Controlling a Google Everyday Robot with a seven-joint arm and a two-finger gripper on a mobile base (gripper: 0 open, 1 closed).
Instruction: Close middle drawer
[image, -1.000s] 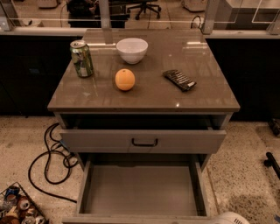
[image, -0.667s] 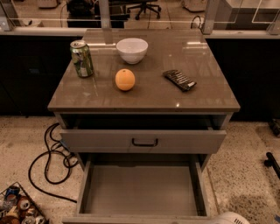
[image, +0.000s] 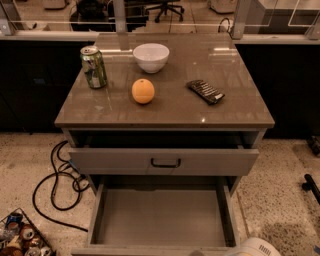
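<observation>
The middle drawer (image: 160, 220) is pulled far out at the bottom of the view. Its long plain grey tray is empty, and its front runs along the lower frame edge. Above it, the uppermost drawer (image: 210, 161), with a taller front and a small black handle (image: 165, 163), stands slightly open. The lowest drawer is hidden under the middle one. My gripper is out of view. Only a white rounded part of my arm (image: 250, 248) shows at the bottom right edge, next to the middle drawer's front right corner.
On the cabinet top (image: 235, 107) stand a green can (image: 94, 67), a white bowl (image: 151, 57), an orange (image: 143, 91) and a dark snack bag (image: 205, 91). A black cable (image: 55, 185) loops on the floor at the left. A basket of cans (image: 22, 239) sits at the bottom left.
</observation>
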